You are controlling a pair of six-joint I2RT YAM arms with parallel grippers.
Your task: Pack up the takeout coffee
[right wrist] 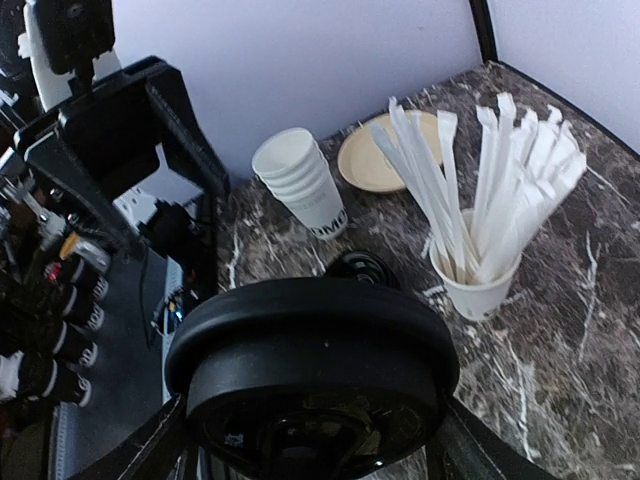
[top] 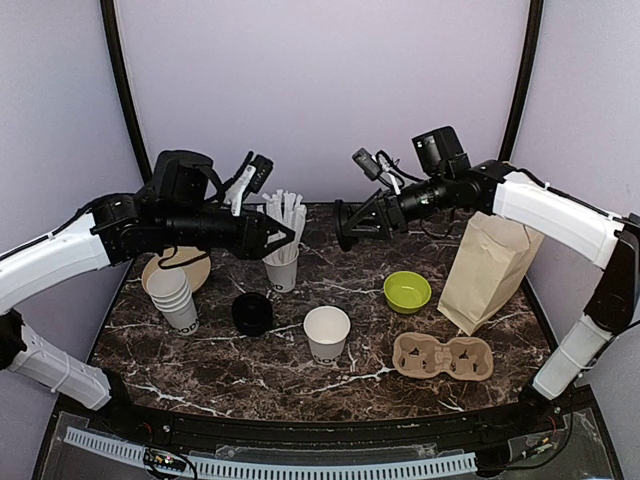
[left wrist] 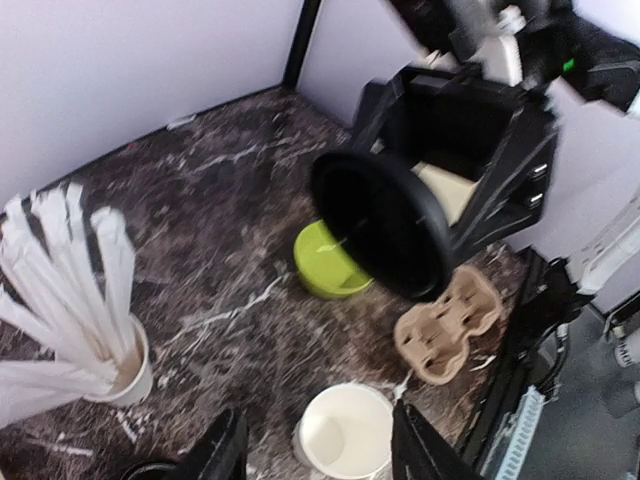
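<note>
Right hand (top: 346,225) grasped lid (right wrist: 310,365) mid-air, left hand (top: 286,236) spread empty opposite, straws (top: 283,268) beside it; lidless cup (top: 327,333) stood on table (top: 250,385) near bowl (top: 407,291), carrier (top: 442,356).

The left tool (top: 288,232) and the right tool (top: 346,226) are facing each other above the back of the worktop (top: 250,370). Only a narrow gap is lying between them, and the black lid (left wrist: 380,222) clamped in the right tool is filling only the right part of it. The cup of straws (top: 283,262) is jutting up just beside the left tool. Nearer, the stacked cups (top: 176,297), low black lids (top: 252,313), white cup (top: 327,334), green bowl (top: 407,291), cup carrier (top: 442,356) and paper bag (top: 488,268) are standing apart, leaving lanes between them.
</note>
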